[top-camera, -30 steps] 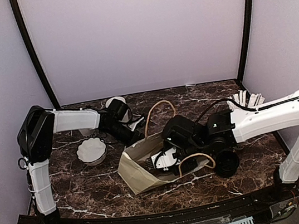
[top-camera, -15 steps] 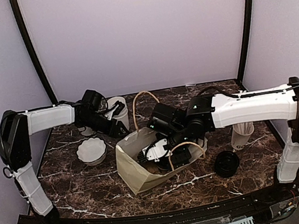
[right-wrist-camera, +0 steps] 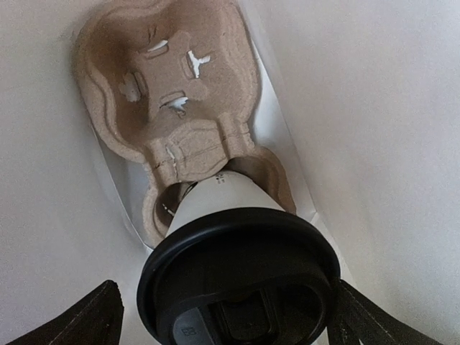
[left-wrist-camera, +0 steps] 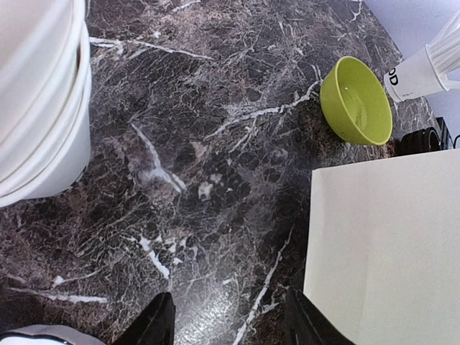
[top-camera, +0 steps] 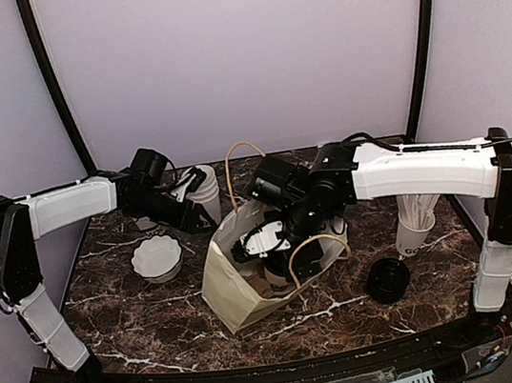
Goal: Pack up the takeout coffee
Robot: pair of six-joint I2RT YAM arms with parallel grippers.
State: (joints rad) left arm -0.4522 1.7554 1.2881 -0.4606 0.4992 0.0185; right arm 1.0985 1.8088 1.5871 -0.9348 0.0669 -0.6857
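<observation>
- The right arm (top-camera: pixel 418 177) is reaching into the paper bag (top-camera: pixel 228 297); the right gripper (right-wrist-camera: pixel 224 295) is standing wide open around the coffee cup (right-wrist-camera: pixel 223 198), not squeezing it.
- The left arm (top-camera: pixel 65 205) is stretching backward; the left gripper (left-wrist-camera: pixel 230 323) is hanging half open and empty over the marble table (left-wrist-camera: pixel 215 144), between lilac walls (top-camera: pixel 236 59).
- The right wrist view is showing, better than the top view, the cup sitting in a cardboard tray (right-wrist-camera: pixel 169 93) inside the bag.

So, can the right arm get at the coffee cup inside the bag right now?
Probably yes: the right gripper is down inside the open paper bag, jaws spread either side of the black lid on the cup, with nothing between.
</observation>
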